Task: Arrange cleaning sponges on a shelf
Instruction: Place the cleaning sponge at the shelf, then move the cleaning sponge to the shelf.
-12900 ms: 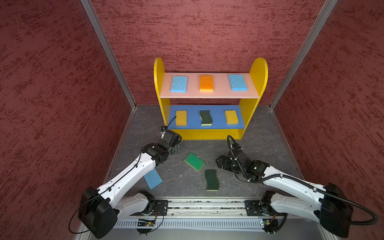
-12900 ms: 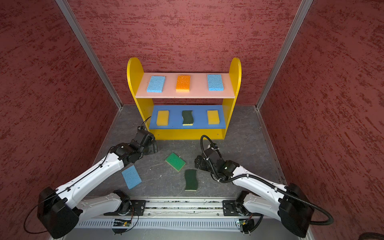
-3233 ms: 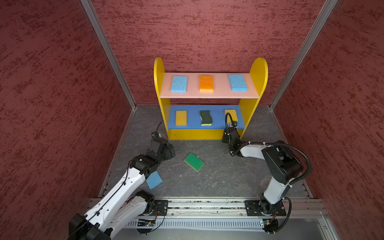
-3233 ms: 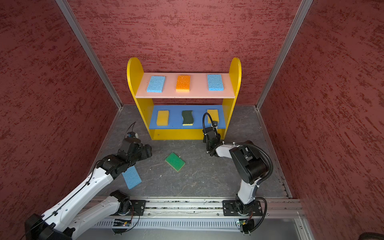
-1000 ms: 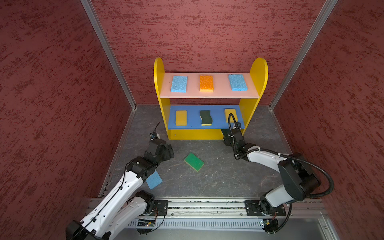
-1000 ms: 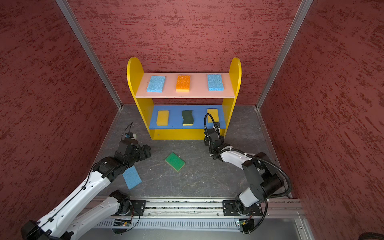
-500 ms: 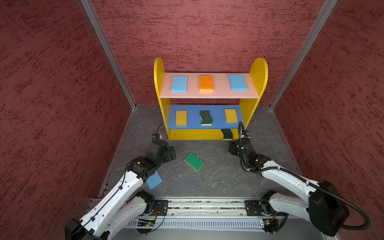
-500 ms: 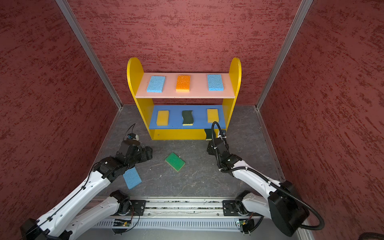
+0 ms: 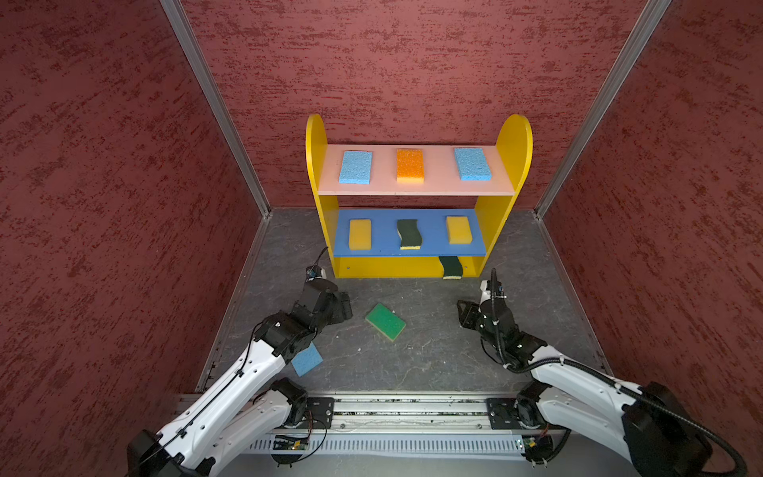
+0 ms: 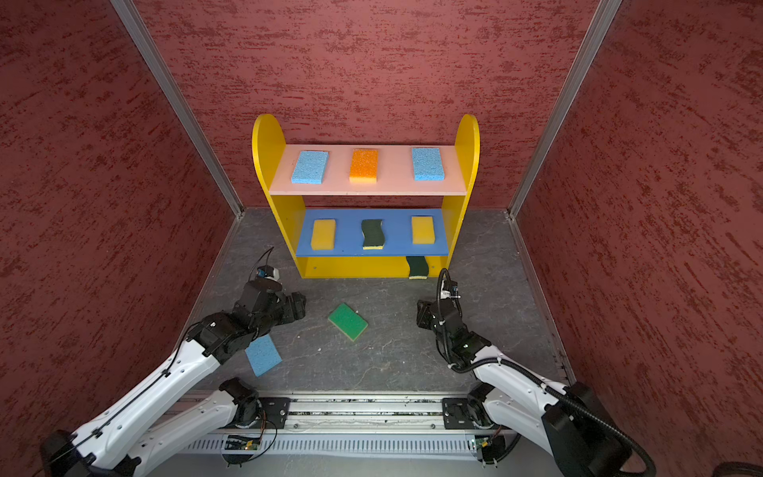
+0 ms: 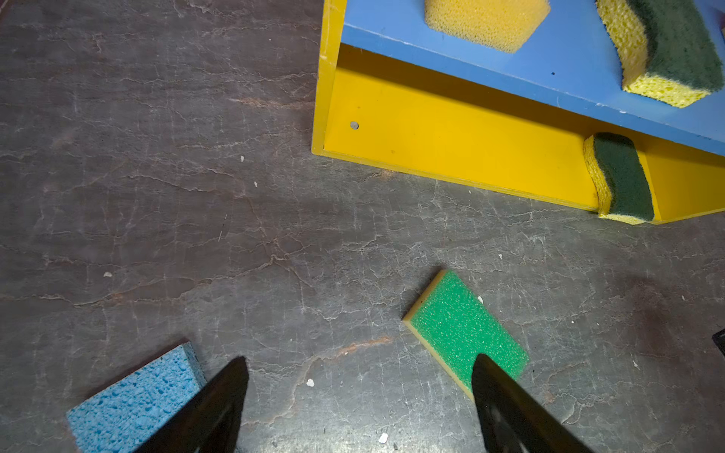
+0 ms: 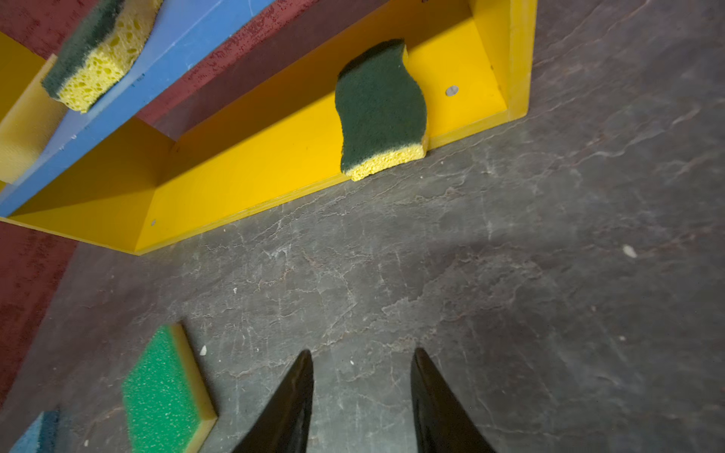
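The shelf [image 9: 316, 165] stands at the back. Its pink top board holds two light blue sponges [image 9: 355, 167] and an orange-topped one [image 9: 410, 165]. On the blue middle board lie two yellow sponges [image 9: 359, 234] and a dark green wavy one [image 9: 409, 233]. Another dark green wavy sponge [image 12: 380, 110] lies at the right end of the yellow bottom board, its front end past the edge. On the floor lie a bright green sponge [image 9: 385, 321] and a light blue sponge [image 9: 306, 359], partly under my left arm. My left gripper [image 11: 359, 364] is wide open, empty, left of the bright green sponge. My right gripper [image 12: 361, 355] is open more narrowly, empty, over bare floor.
Red textured walls close in the left, right and back sides. The grey stone-look floor [image 9: 433, 351] stretches between the two arms. A metal rail [image 9: 392, 413] carrying the arm bases runs along the front edge.
My right gripper has drawn back from the shelf's bottom board, leaving the dark green wavy sponge there, and its jaws have narrowed. The left arm has barely moved.
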`<state>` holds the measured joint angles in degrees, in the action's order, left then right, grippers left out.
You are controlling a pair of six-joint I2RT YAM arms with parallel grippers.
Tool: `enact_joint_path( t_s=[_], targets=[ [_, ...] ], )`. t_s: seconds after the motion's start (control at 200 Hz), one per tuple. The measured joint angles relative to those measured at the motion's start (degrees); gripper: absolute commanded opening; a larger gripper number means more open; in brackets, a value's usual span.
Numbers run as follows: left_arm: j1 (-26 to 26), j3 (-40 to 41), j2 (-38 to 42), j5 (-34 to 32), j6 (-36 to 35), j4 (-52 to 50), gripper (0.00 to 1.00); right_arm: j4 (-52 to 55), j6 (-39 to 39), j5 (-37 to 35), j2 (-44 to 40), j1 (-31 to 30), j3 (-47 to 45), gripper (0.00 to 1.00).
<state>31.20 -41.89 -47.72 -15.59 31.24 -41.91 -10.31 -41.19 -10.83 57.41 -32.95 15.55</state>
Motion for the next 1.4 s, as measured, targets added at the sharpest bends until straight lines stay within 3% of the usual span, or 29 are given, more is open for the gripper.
enact_joint_path(
  t_s=[0.261, 0.952, 1.398],
  targets=[
    [0.0, 0.0, -0.79, -0.98, -0.02, 1.68, 0.9, -10.8, -2.03, 2.47, 5.46, 0.76, -2.05, 0.0],
    [0.0, 0.02, -2.27, -1.22, -0.02, 3.1, 0.9, -35.85, -5.09, 9.25, 19.56, 5.66, -7.72, 0.0],
    [0.0, 0.04, -2.62, -1.31, 0.0, 3.43, 0.9, -55.28, -9.46, 12.66, 37.38, 7.08, -9.79, 0.0]
  ],
)
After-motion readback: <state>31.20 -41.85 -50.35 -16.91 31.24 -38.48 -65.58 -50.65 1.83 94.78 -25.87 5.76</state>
